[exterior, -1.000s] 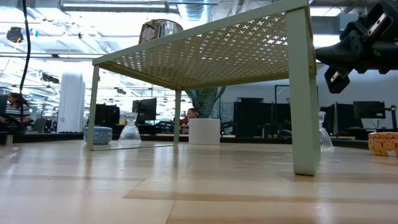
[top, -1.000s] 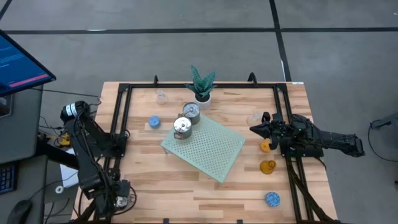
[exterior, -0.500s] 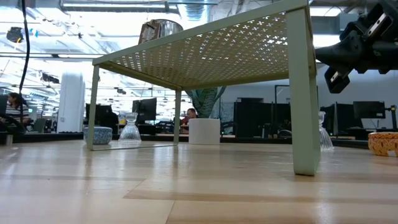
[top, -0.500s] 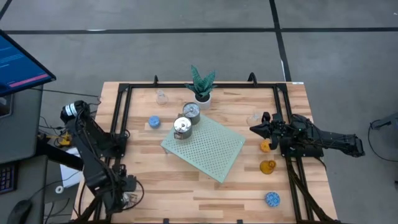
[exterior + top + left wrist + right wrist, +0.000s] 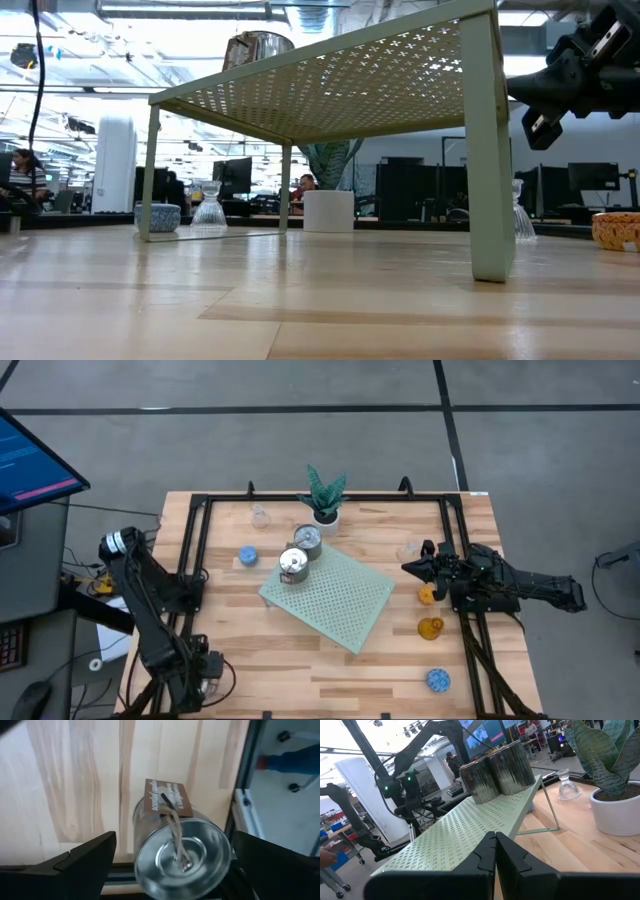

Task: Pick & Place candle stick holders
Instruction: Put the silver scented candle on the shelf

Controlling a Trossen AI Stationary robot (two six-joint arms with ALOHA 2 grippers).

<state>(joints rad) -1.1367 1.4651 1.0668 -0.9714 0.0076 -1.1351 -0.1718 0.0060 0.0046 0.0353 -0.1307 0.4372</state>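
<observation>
I am working over a wooden table [image 5: 300, 660] with a pale green perforated mat [image 5: 335, 595] raised on legs near its middle. Two shiny silver holders [image 5: 300, 552] are standing side by side on the mat's far corner. My left gripper [image 5: 170, 855] is hanging at the table's near left corner, fingers spread wide around a third silver holder [image 5: 182, 852], a ribbed tin with a brown tag and a twine string; it is standing right by the table's edge rail. My right gripper [image 5: 412, 567] is hovering at the right side, fingers pressed together, beside an orange holder [image 5: 427, 595]. An amber holder [image 5: 431, 628] and a blue bumpy holder [image 5: 438, 680] are sitting along the right edge, bare wood lying open nearby.
</observation>
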